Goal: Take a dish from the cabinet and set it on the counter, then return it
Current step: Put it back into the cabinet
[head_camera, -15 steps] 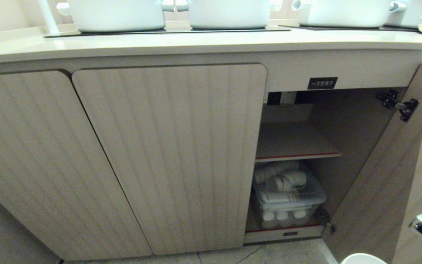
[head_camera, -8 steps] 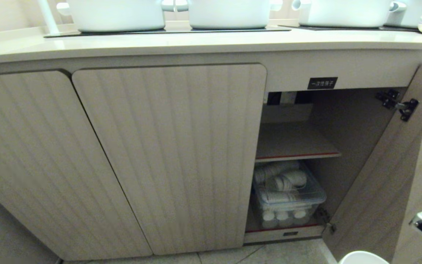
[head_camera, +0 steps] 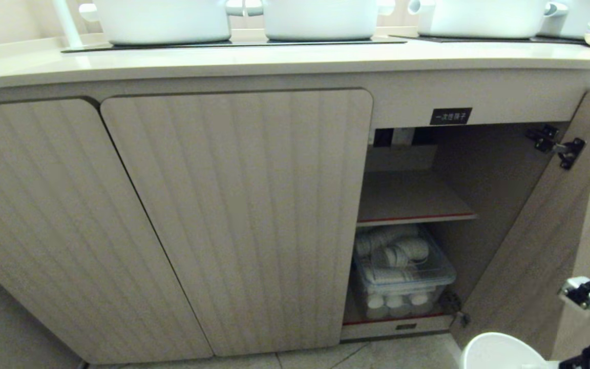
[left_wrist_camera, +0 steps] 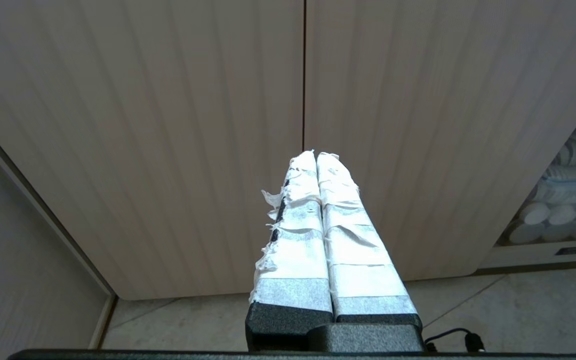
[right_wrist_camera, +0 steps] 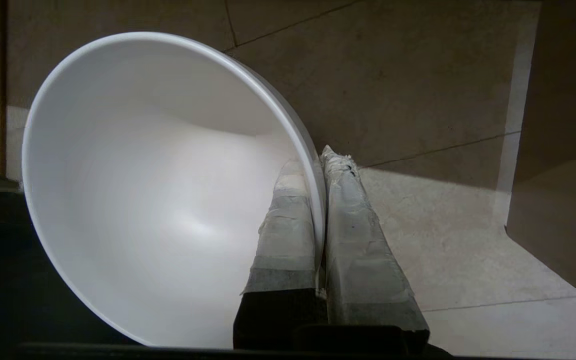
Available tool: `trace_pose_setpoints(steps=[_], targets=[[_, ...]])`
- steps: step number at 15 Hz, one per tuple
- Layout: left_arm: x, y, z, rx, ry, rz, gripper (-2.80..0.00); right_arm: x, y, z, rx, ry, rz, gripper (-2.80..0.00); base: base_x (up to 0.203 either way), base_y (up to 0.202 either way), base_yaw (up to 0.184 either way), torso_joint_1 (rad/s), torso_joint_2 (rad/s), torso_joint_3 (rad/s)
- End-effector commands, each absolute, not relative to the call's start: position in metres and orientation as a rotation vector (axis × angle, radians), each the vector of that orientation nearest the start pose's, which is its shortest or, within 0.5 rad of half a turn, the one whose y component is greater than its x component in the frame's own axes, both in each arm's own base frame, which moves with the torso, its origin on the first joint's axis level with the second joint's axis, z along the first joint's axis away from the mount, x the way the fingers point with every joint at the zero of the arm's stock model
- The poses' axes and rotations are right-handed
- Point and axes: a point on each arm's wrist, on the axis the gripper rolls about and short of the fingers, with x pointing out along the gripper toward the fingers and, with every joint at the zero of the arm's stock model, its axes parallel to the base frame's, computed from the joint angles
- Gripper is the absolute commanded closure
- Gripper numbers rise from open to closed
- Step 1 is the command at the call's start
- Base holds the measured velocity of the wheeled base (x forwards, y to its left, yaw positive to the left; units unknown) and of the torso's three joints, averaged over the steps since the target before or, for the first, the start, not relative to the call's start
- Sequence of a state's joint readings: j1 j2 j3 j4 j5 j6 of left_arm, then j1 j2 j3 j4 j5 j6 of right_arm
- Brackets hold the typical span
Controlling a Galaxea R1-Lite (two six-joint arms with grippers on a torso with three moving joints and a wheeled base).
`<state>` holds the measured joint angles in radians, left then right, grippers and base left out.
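Two taped fingers of the right gripper pinch the rim of the small glossy white round bowl, one inside, one outside; only this wrist view shows that grip. From the head, the bowl peeks in low before the open beige fluted cabinet. The left gripper hangs closed, empty.

Bare upper shelf behind open door

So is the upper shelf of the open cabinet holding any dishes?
No, the upper shelf is bare in the head view; only the clear bin below holds white items.
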<state>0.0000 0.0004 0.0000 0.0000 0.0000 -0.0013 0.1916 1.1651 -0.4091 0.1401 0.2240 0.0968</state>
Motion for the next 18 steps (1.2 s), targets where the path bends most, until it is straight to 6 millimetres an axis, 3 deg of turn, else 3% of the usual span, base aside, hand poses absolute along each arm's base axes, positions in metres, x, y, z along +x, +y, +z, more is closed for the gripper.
trace_pose_setpoints(steps=[1,12,18], targets=[[-0.023,0.000,0.075,-0.002,0.000,0.000,0.00,0.137,0.030,0.129,0.127,0.967,0.319,0.00,0.000,0.000,0.000,0.000,0.00,0.000],[-0.023,0.000,0.075,-0.002,0.000,0.000,0.00,0.213,0.041,0.121,0.251,1.002,0.209,0.00,0.000,0.000,0.000,0.000,0.00,0.000],[-0.023,0.000,0.075,-0.001,0.000,0.000,0.00,0.264,0.043,0.118,0.289,0.959,0.139,0.00,0.000,0.000,0.000,0.000,0.00,0.000]])
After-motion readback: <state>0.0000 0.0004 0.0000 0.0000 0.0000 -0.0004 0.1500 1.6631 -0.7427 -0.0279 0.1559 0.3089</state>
